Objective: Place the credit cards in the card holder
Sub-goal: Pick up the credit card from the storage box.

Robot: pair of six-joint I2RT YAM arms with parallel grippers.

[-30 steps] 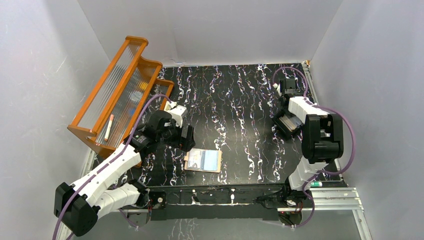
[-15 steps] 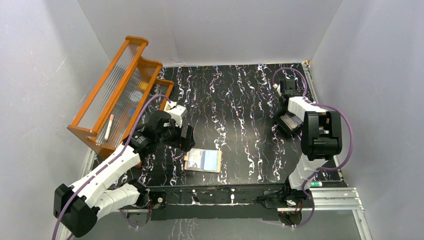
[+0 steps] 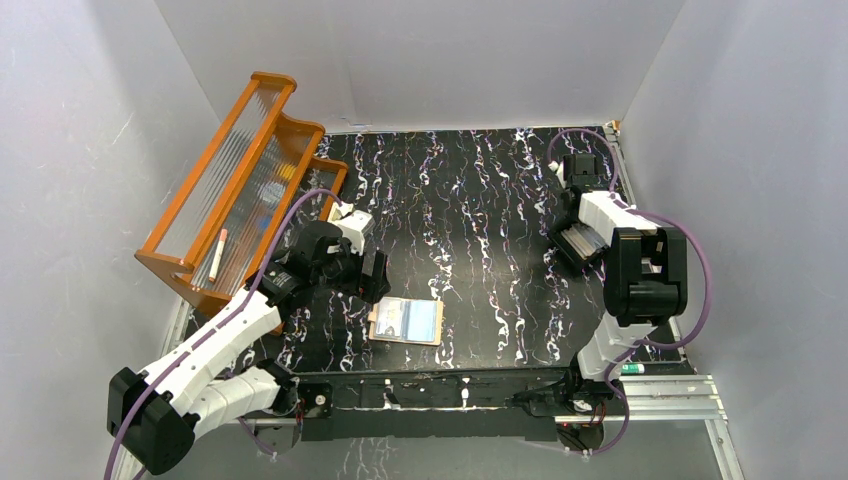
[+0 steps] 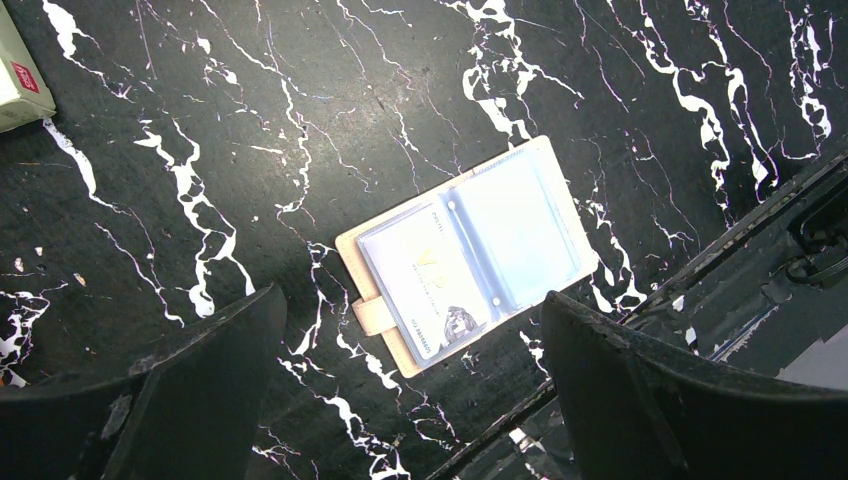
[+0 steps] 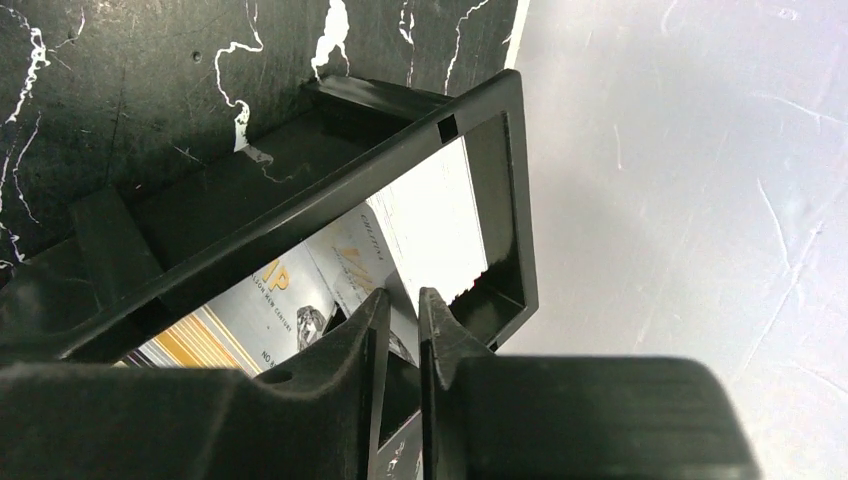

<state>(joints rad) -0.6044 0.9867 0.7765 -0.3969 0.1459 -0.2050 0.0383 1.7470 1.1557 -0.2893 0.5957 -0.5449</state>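
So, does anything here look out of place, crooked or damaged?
Nothing looks damaged or spilled. The tan leather-like card holder lies open and flat on the black marbled table. The pale plastic credit cards lean aslant inside the black plastic tray, the only untidy thing.

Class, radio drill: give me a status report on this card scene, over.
Left gripper open above card holder. Right gripper narrow astride credit card in black tray, grip unconfirmed. Nothing lying on holder.
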